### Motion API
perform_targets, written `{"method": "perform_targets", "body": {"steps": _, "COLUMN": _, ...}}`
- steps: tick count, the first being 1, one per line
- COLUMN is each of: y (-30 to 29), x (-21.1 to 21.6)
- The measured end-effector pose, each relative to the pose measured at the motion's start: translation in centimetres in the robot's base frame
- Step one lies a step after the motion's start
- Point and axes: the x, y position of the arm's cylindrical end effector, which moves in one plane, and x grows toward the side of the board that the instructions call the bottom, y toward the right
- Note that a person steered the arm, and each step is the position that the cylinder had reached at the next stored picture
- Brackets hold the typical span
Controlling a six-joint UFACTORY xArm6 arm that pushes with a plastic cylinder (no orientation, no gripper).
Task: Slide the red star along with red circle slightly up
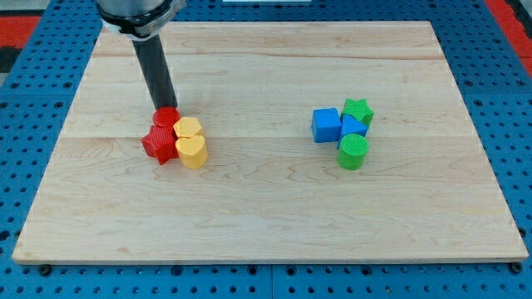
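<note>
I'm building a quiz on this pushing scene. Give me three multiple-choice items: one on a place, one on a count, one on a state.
1. Where is my tip?
A. just above the red circle
B. beside the green circle
C. at the board's bottom edge

2. How many yellow blocks are there?
A. one
B. two
C. four

3. How do the red star and the red circle stand?
A. far apart
B. stacked
C. touching

Answers: 1 A, the rod ends at the red circle's upper edge. 2 B, a yellow hexagon and a yellow heart. 3 C, they sit pressed together in the left cluster.
</note>
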Motion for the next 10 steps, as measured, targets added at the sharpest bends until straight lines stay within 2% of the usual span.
{"method": "perform_targets", "body": {"steps": 1, "y": -4.5, "x": 0.4}}
{"method": "perform_targets", "body": {"steps": 2, "y": -7.5, "x": 4.5}}
{"method": "perform_targets", "body": {"steps": 3, "y": -7.4, "x": 10.0}}
{"method": "perform_targets", "body": {"steps": 4, "y": -3.5, "x": 11.3}}
{"method": "perform_targets", "body": {"steps": 5, "y": -1.0, "x": 11.1}}
{"method": "perform_targets", "body": {"steps": 10, "y": 0.2, "x": 8.4}}
